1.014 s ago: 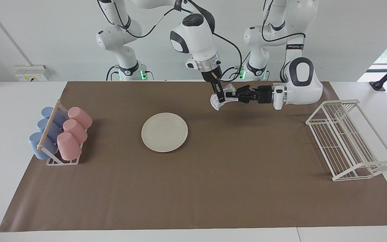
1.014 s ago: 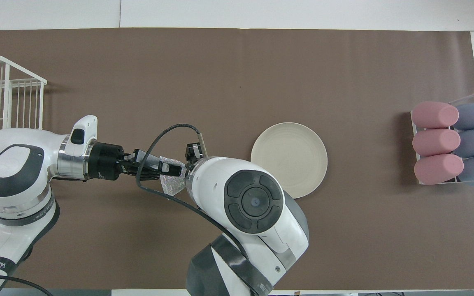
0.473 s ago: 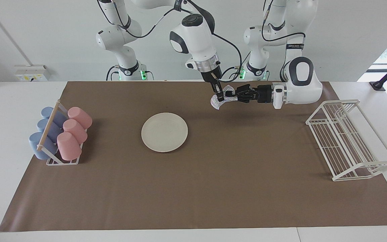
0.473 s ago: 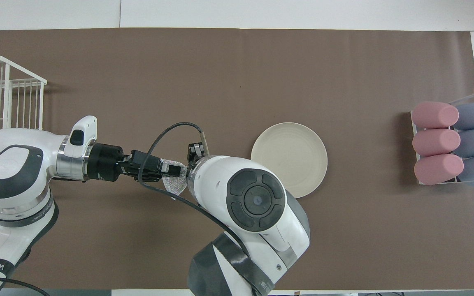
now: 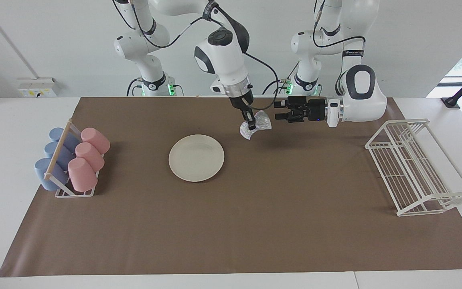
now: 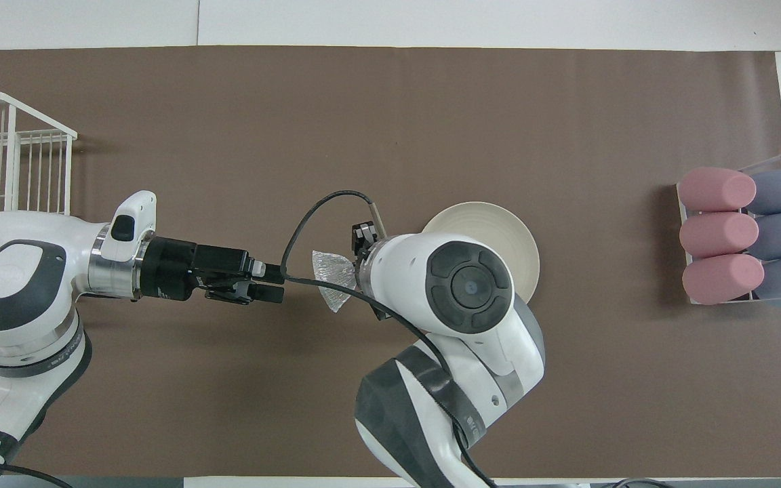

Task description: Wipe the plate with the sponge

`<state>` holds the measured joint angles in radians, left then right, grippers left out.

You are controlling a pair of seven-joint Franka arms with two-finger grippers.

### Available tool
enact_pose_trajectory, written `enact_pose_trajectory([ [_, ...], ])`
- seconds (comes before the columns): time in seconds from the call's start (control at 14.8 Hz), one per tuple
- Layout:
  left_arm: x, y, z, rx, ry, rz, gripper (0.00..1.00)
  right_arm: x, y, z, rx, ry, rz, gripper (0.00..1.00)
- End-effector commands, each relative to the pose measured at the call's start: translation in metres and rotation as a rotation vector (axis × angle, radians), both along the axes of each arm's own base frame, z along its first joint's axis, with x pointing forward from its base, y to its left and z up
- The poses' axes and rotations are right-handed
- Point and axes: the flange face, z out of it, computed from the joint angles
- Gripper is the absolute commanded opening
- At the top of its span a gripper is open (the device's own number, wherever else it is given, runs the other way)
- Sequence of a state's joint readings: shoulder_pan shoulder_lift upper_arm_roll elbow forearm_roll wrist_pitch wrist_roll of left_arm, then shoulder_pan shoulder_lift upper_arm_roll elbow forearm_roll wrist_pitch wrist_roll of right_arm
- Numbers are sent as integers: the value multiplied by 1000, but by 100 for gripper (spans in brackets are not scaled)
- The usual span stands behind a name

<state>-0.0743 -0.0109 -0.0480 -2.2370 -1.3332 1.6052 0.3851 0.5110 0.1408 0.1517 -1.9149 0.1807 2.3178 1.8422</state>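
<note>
The cream-white plate [image 5: 196, 157] lies flat on the brown mat; in the overhead view the right arm covers part of the plate [image 6: 499, 224]. My right gripper [image 5: 250, 124] points down and is shut on the silvery sponge [image 5: 257, 125], holding it in the air over the mat beside the plate, toward the left arm's end. The sponge also shows in the overhead view [image 6: 333, 274]. My left gripper [image 5: 280, 110] is level, open and empty, a short gap from the sponge, and it also shows in the overhead view [image 6: 274, 283].
A rack of pink and blue cups [image 5: 72, 160] stands at the right arm's end of the mat and shows in the overhead view [image 6: 743, 234]. A white wire dish rack [image 5: 415, 168] stands at the left arm's end, also in the overhead view [image 6: 4, 156].
The left gripper has let go of the sponge and opened. The right gripper, now holding the sponge, has moved toward the plate.
</note>
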Motion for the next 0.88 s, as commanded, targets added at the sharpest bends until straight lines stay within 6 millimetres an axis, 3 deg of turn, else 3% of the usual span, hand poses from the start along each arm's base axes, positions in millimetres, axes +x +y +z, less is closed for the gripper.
enact_pose_trajectory([
  [0.0, -7, 6, 1, 22, 1, 5, 100, 0, -47, -26, -40, 2, 78, 0],
  [0.2, -7, 10, 0, 46, -6, -3, 100, -5, -84, -71, -72, 15, 68, 0],
  [0.41, -7, 17, -3, 152, -39, -62, 100, -4, -103, -99, -99, 45, 105, 0],
  [0.81, 1, 38, -10, 330, -102, -130, 100, -5, -116, -144, -130, 115, 147, 0],
])
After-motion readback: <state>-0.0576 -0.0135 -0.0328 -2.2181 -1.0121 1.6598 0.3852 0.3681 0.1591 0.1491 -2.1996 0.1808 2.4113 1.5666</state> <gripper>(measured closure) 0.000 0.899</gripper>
